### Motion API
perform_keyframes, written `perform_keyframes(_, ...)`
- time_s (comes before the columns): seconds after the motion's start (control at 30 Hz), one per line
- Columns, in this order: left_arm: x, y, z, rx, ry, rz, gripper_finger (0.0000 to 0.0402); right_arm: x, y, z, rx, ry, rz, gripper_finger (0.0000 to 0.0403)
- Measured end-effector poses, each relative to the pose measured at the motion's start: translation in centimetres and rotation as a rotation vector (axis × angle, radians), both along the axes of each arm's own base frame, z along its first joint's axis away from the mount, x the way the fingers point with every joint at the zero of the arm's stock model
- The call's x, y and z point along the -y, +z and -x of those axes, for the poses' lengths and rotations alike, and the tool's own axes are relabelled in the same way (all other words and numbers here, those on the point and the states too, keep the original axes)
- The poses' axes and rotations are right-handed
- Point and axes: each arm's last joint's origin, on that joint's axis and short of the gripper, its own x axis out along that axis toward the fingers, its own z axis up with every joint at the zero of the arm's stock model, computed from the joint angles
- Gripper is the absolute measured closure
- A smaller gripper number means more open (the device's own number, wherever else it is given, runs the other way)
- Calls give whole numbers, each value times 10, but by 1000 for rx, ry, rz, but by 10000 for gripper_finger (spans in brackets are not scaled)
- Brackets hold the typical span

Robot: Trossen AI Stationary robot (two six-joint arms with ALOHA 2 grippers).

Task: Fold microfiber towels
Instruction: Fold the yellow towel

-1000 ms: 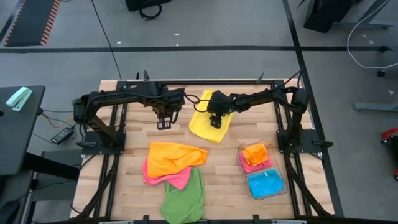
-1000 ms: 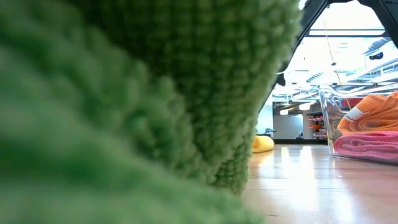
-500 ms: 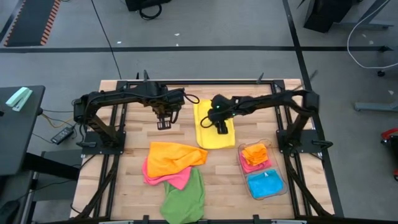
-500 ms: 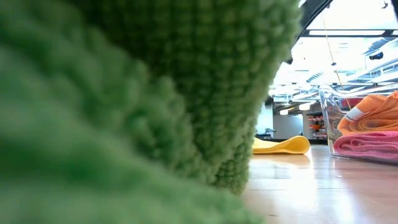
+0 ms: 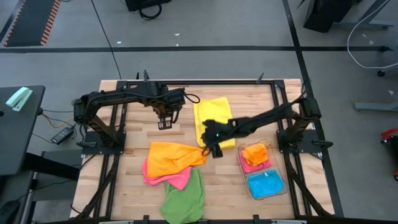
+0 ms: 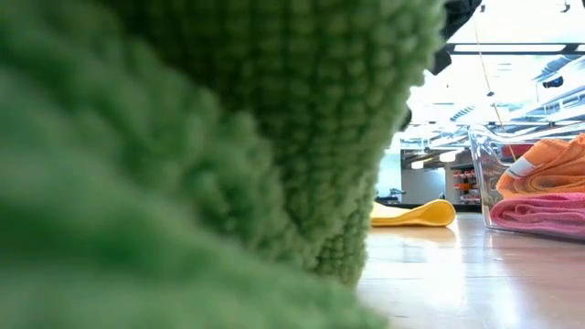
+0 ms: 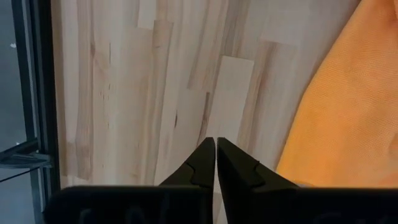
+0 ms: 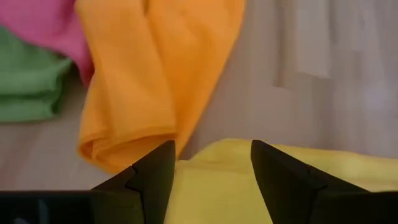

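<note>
A yellow towel [image 5: 214,118] lies flat at the table's middle, and shows in the low view as a low strip [image 6: 416,215]. My right gripper [image 5: 214,150] stands open over its near edge [image 8: 211,163], beside the right tip of an orange towel [image 5: 173,158] [image 8: 143,74]. That orange towel lies on a pink towel [image 5: 163,177] and next to a green towel [image 5: 185,196]. My left gripper [image 5: 163,123] [image 7: 216,146] hangs shut above bare wood, left of the yellow towel. My right gripper comes slanting down toward the table's near side, with its open fingers [image 8: 155,168] astride the yellow towel's near edge [image 8: 214,155]. I cannot tell whether they touch the cloth. The towel lies flat on the table.
A clear bin [image 5: 278,186] at the near right holds folded orange [image 5: 255,152], pink and blue [image 5: 265,182] towels. In the low view the green towel [image 6: 183,164] blocks most of the picture. Black frame rails run along the table's sides.
My right gripper has gone toward the table's near edge, across the yellow towel to its near edge, and has rolled at the wrist. The yellow towel, slanted and bunched a second ago, has turned square with the table and now lies spread out flat.
</note>
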Motion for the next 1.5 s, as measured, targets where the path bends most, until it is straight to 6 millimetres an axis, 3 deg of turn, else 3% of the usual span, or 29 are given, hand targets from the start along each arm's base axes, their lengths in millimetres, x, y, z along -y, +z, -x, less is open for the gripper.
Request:
perform_keyframes(0.13,0,0,0,-1,0,0,378,-14,-16,-4,-21,-22,34,184)
perform_keyframes(0.3,0,0,0,-1,0,0,387,-15,-27,-6,-54,-54,30,200)
perform_keyframes(1.0,12,0,-2,-4,-37,1,387,-13,-39,5,-118,-157,-20,324)
perform_keyframes(1.33,11,0,-3,1,-34,0,381,-14,-42,6,-90,-194,-100,318)
perform_keyframes(1.5,11,0,-3,1,-33,0,389,-13,-42,6,-96,-186,-114,372)
